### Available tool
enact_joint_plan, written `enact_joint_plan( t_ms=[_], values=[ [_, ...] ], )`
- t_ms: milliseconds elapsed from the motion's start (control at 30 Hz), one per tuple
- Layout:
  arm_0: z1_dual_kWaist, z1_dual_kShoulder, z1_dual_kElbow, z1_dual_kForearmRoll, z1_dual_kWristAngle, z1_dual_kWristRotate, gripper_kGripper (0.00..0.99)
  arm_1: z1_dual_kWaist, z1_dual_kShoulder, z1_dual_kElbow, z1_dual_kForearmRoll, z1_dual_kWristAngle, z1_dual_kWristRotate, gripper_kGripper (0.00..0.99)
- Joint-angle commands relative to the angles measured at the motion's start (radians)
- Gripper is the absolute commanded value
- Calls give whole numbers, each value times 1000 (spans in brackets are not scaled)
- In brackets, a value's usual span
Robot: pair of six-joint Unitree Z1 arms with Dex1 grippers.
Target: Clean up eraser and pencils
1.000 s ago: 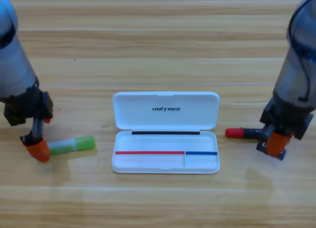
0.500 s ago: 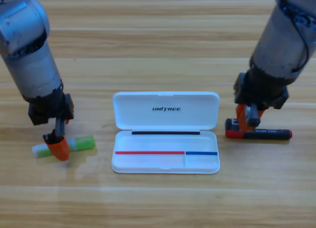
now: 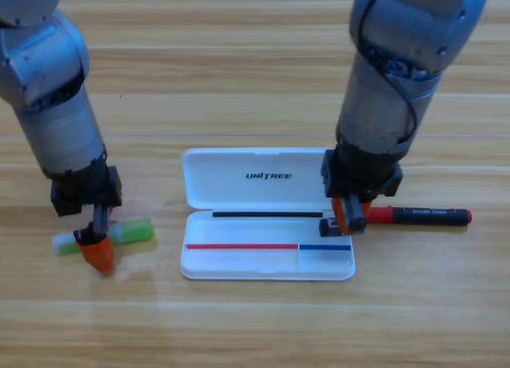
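The green-and-white pencil [image 3: 131, 230] lies on the table left of the white case [image 3: 267, 260]. My left gripper [image 3: 97, 247] points down onto its green part and hides part of it. The black marker with a red cap [image 3: 422, 216] lies right of the case, cap towards it. At the case's right edge, just above the tray's right end, my right gripper [image 3: 347, 215] is shut on the small dark eraser [image 3: 327, 223], which shows at its left side. This gripper also hides the tip of the marker's red cap.
The case lies open, its lid [image 3: 267, 177] folded back away from me and its shallow tray nearest me. Both grey arms come down steeply from the top, the left one [image 3: 56, 105] and the right one [image 3: 390, 89].
My right gripper has moved left from beside the marker's cap to the case's right edge, carrying the eraser. My left gripper has shifted slightly over the green stick, which has stayed put.
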Motion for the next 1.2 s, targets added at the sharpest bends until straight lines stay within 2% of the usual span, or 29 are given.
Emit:
enact_joint_plan(
  t_ms=[33,200,567,633,800,1033,1100,1200],
  values=[
    [-13,51,50,-40,1,-8,917,34,104,-35,12,11,4,0],
    [-12,48,67,-54,1,-6,890,34,143,-64,12,8,12,0],
    [-12,64,67,-60,-4,-5,749,37,163,-72,13,28,24,0],
    [-12,65,67,-61,-4,-5,670,37,167,-72,13,28,27,0],
    [-12,65,64,-75,-15,-3,367,43,164,-68,24,46,36,0],
    [-12,87,64,-77,-24,1,0,43,169,-61,24,46,49,0],
    [-12,99,51,-61,-7,-2,0,43,170,-59,24,43,49,0],
    [-9,177,-51,61,5,-9,0,43,170,-56,24,40,50,0]
  ],
)
